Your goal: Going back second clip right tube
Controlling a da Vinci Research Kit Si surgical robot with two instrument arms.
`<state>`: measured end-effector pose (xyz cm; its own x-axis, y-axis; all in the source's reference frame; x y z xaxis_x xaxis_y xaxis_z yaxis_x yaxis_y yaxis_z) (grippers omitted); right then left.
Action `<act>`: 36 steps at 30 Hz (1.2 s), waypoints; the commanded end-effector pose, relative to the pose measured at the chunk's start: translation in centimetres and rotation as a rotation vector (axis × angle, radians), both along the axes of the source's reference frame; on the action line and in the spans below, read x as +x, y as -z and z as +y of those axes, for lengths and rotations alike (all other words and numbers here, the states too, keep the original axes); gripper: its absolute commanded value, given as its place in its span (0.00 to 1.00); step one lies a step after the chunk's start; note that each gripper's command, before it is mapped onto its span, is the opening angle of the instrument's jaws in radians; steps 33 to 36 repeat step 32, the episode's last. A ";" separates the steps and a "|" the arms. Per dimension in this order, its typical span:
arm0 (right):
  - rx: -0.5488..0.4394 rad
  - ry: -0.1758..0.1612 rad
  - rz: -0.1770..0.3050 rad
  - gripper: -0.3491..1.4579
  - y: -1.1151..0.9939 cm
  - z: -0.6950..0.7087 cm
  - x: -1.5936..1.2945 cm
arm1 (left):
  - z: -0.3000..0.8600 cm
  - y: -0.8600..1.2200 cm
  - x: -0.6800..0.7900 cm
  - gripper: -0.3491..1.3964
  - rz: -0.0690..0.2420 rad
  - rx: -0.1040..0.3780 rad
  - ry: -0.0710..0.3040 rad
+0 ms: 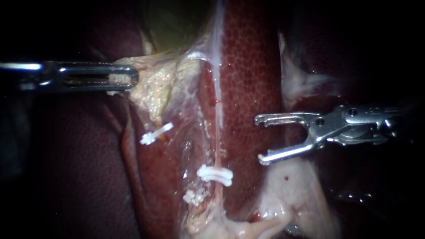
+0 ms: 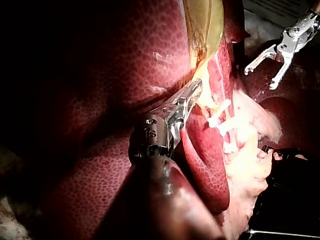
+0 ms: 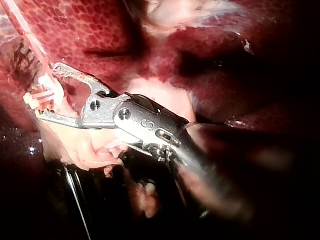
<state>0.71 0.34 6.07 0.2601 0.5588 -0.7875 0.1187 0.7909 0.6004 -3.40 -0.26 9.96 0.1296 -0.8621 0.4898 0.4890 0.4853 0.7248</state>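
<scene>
1. The dark red mottled liver [image 1: 252,66] fills the field; the green-yellow gallbladder [image 1: 172,22] is cut off above.
2. My left instrument [image 1: 133,79] has its claw clamped on pale yellow tissue [image 1: 152,88].
3. My right instrument [image 1: 260,139] has its claw wide open and empty, near the thin pale right tube [image 1: 218,110].
4. A white ridged clip [image 1: 215,175] crosses that tube.

Left slender steel instrument [image 1: 133,79]: shaft cut off at endoscope view's left edge; gripped part of pale yellowish tissue [image 1: 152,90] hidden. Right steel instrument [image 3: 47,90]: shaft blurred near its wrist camera.
</scene>
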 end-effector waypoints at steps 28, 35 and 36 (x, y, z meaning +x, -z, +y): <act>-0.012 -0.006 0.015 0.52 0.06 0.01 -0.01 | -0.17 -0.53 -0.52 0.01 0.013 0.036 -0.062; -0.012 -0.006 0.015 0.52 0.07 0.01 -0.01 | -0.16 -0.53 -0.52 0.01 0.011 0.036 -0.064; -0.012 -0.006 0.015 0.52 0.07 0.01 -0.01 | -0.16 -0.53 -0.52 0.01 0.011 0.036 -0.064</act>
